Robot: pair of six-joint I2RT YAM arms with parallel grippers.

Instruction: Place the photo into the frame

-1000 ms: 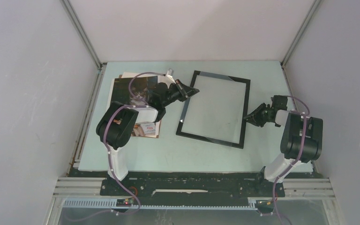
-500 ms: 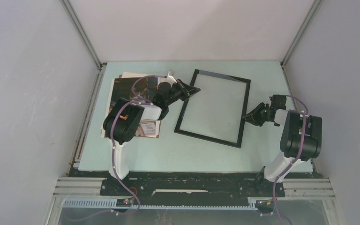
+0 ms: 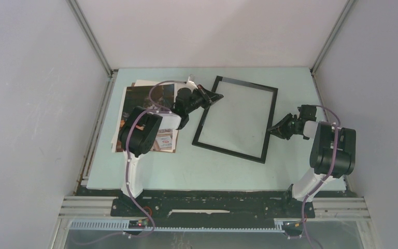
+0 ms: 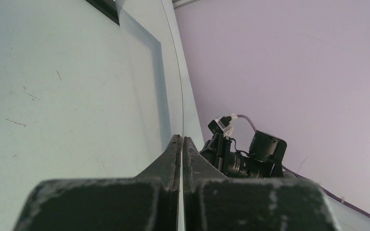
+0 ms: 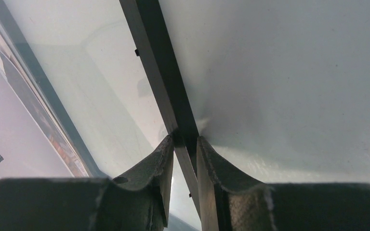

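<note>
At the frame's far left corner, my left hand (image 3: 215, 96) is closed tight, with both fingers (image 4: 166, 161) pressed flat against each other. A very thin clear edge runs straight out from between the tips in the left wrist view. I take it for the clear pane (image 3: 238, 122), pinched at its rim, though I cannot tell whether it is lifted off the frame.

Across the frame, my right hand (image 3: 273, 128) is closed on the frame (image 3: 228, 153), gripping its right rail about halfway along. The right wrist view confirms this: one finger sits on each side of the black bar, both touching it.

The frame lies on the pale green desk (image 3: 212, 174), roughly at its middle and turned slightly off square, its near left corner towards my left arm.

The photo (image 3: 134, 101) is not in the frame. It lies flat at the left of the desk, just beside the frame's left rail, and my left arm crosses over it and hides its middle. Its dark part shows at the far end, its striped end nearer my base. A white sheet (image 3: 147, 83) shows from beneath its far edge.
</note>
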